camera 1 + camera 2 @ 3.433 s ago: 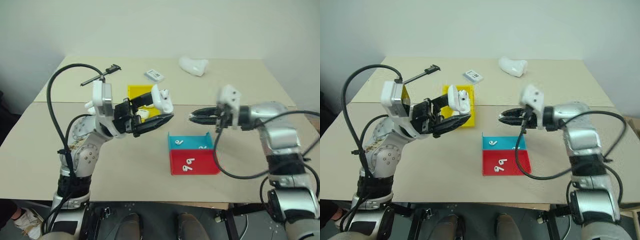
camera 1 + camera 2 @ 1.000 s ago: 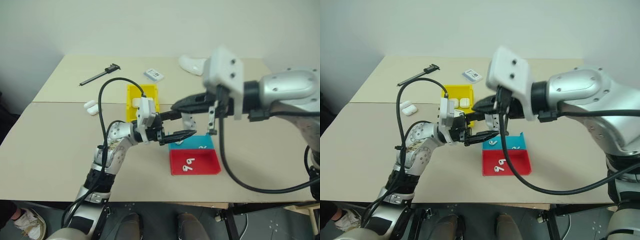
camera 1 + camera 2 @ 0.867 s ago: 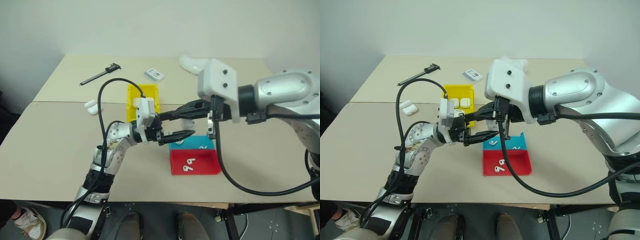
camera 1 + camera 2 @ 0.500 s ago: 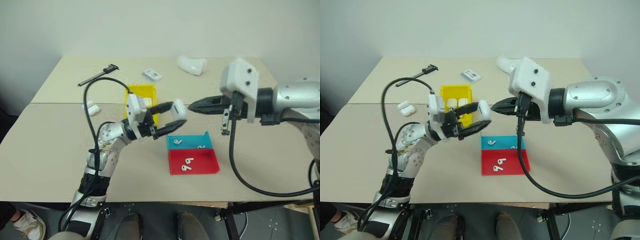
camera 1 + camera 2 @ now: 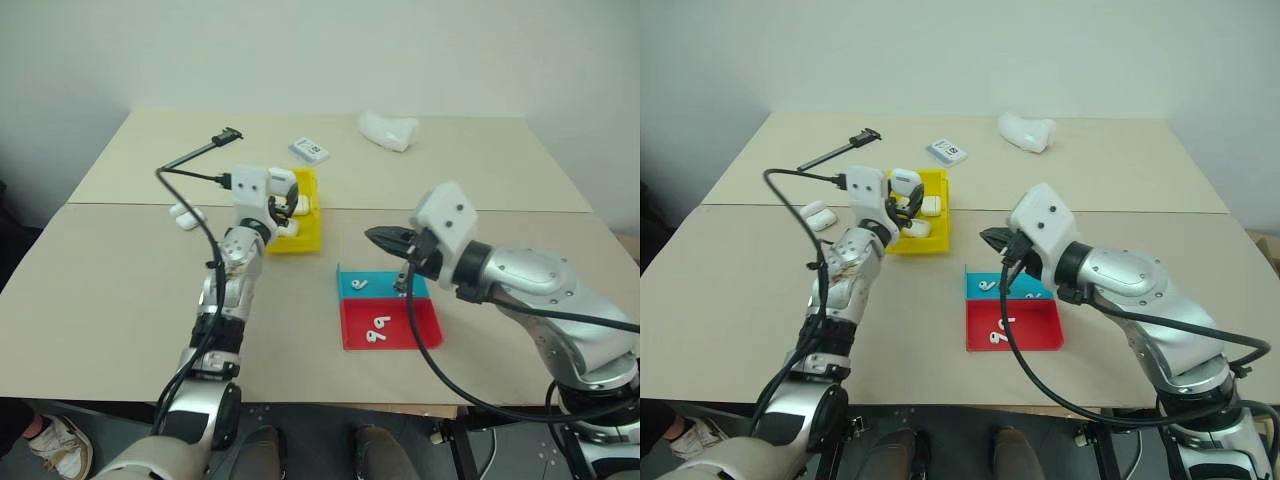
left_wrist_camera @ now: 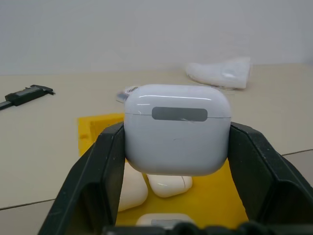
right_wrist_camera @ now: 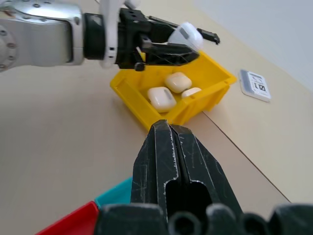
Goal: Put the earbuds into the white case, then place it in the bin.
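My left gripper (image 5: 282, 192) is shut on the white case (image 6: 177, 128), whose lid is closed, and holds it just above the yellow bin (image 5: 303, 236). Other white cases (image 7: 161, 98) lie inside the bin (image 7: 142, 110). The case (image 5: 904, 178) sits between the two black fingers (image 6: 100, 166). Loose earbuds lie in the blue tray (image 5: 360, 284) and in the red tray (image 5: 378, 326). My right gripper (image 5: 374, 235) is shut and holds nothing. It hovers over the blue tray's far edge, pointing toward the bin.
The blue tray (image 5: 415, 290) sits just behind the red tray (image 5: 415, 325) at centre right. Another white case (image 5: 185, 214) lies left of the bin. At the back are a black caliper (image 5: 200, 150), a small labelled card (image 5: 309, 151) and a lumpy white object (image 5: 388, 130).
My left gripper has carried the white case away from the table's middle, out over the yellow bin. The right gripper has moved only a little and has closed.
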Tool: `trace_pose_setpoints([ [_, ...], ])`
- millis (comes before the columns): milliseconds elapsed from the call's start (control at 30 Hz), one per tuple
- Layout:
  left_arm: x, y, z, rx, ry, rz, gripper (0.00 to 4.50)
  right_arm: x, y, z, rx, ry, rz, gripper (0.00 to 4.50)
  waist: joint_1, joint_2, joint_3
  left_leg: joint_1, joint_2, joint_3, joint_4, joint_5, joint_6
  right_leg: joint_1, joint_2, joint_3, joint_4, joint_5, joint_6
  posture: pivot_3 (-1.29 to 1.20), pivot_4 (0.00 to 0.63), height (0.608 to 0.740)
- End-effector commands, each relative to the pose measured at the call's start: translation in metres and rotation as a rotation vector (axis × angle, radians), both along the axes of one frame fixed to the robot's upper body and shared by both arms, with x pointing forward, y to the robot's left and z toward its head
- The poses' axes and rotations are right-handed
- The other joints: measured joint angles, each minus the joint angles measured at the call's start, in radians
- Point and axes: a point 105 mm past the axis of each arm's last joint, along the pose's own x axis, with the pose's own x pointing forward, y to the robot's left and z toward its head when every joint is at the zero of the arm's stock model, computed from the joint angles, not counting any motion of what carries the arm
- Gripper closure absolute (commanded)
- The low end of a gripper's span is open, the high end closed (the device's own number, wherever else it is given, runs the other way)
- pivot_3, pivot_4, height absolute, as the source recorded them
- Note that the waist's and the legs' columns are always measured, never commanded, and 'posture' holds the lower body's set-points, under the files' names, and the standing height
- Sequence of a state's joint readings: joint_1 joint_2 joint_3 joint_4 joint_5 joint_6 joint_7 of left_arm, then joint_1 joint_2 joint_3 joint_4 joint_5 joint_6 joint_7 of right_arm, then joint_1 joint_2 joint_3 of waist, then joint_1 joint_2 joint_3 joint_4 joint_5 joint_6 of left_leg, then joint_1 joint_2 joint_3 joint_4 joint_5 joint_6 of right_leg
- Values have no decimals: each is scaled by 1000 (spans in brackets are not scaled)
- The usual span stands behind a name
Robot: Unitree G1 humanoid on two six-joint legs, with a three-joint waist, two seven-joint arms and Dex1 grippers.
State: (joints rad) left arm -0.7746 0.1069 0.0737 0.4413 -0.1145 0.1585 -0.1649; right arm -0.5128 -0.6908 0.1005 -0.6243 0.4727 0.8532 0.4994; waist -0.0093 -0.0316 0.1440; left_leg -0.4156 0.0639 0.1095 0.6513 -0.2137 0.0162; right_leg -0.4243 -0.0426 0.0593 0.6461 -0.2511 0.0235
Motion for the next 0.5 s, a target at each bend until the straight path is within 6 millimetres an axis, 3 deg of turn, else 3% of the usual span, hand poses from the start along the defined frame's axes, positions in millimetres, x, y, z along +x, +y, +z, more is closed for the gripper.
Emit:
trace_pose_setpoints([
  [33, 5, -10, 10, 42, -44, -39, 742, 2, -1, 7, -23, -35, -31, 4500, -2, 0, 0, 0, 0, 1, 0, 0, 0, 0, 0, 0, 0, 0, 0, 0, 150, 740],
  [100, 5, -8, 11, 60, -54, -34, 78, 3, -2, 5, -36, -33, -43, 4500, -4, 0, 0, 0, 0, 1, -1, 0, 0, 0, 0, 0, 0, 0, 0, 0, 150, 740],
  [300, -20, 21, 23, 107, -107, -122, 26, 1, -5, 2, -19, -31, -58, 4500, -12, 0, 0, 0, 1, 1, -1, 0, 0, -1, 0, 1, 0, 0, 0, 0, 150, 740],
  [433, -60, 47, 32, 203, -104, -260, 26, -1, -11, -6, 16, -28, -67, 4500, -15, 0, 0, 1, 2, 1, -2, 1, -1, -1, 1, 1, 1, 0, 0, 0, 150, 740],
  [500, -90, 55, 38, 256, -114, -358, 26, 1, -17, -14, 7, -35, -80, 4500, -13, 0, 0, 1, 2, 2, -2, 1, -1, -1, 0, 1, 1, 0, 0, 0, 150, 740],
])
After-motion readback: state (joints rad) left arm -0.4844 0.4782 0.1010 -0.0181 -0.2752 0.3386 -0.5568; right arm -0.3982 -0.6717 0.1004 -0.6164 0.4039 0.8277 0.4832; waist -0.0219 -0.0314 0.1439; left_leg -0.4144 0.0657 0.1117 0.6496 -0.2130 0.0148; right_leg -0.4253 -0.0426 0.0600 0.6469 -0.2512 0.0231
